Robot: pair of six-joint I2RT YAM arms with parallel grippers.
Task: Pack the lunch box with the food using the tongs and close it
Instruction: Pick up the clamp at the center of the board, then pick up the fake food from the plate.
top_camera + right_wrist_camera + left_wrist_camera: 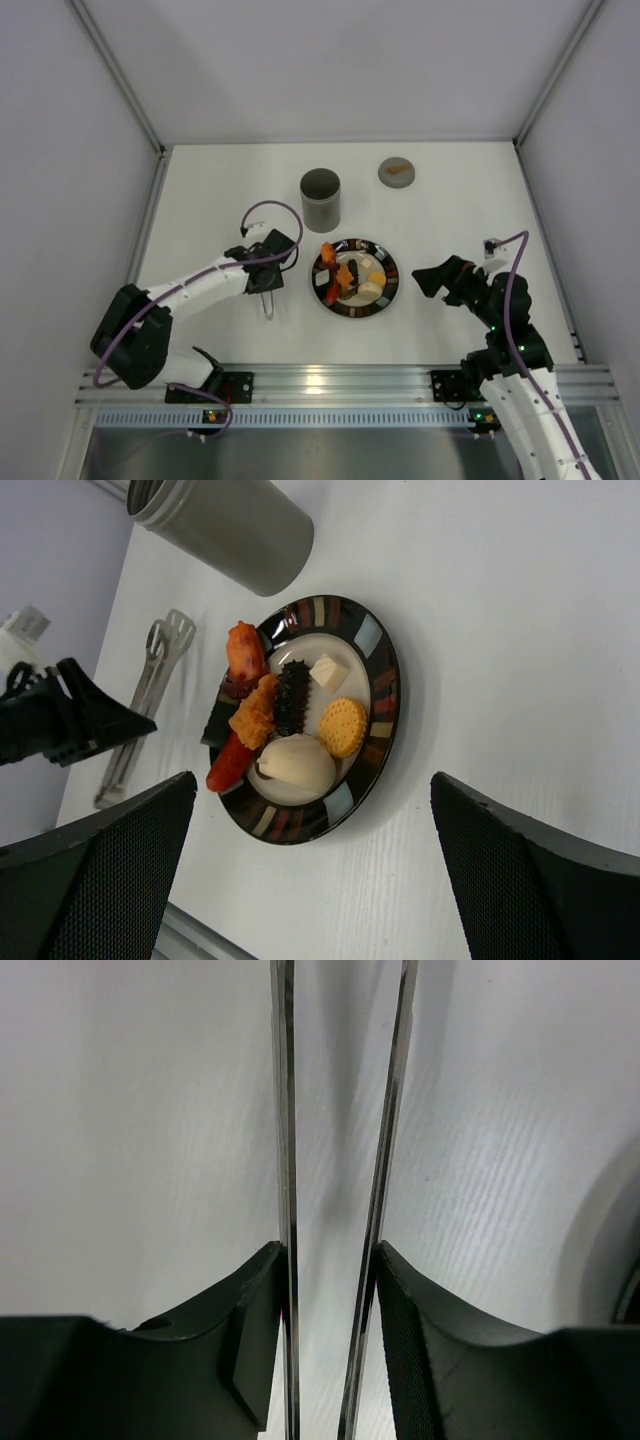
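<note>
The silver tongs [267, 304] lie on the table left of the plate, and my left gripper [265, 272] is down over them. In the left wrist view both tong arms [285, 1110] run between my fingers [412, 1330], each pad beside an arm on the outside; the left gripper [330, 1300] is still part open around them. The food [290, 715], orange, red, dark and cream pieces, sits on the striped dark plate [385, 670]. The grey lunch box [320, 198] stands open-mouthed behind the plate. My right gripper [312, 780] hangs wide open right of the plate, holding nothing.
A flat grey lid [397, 171] with an orange mark lies at the back, right of the lunch box [225, 525]. White walls enclose the table on three sides. The metal rail [330, 385] with the arm bases runs along the near edge.
</note>
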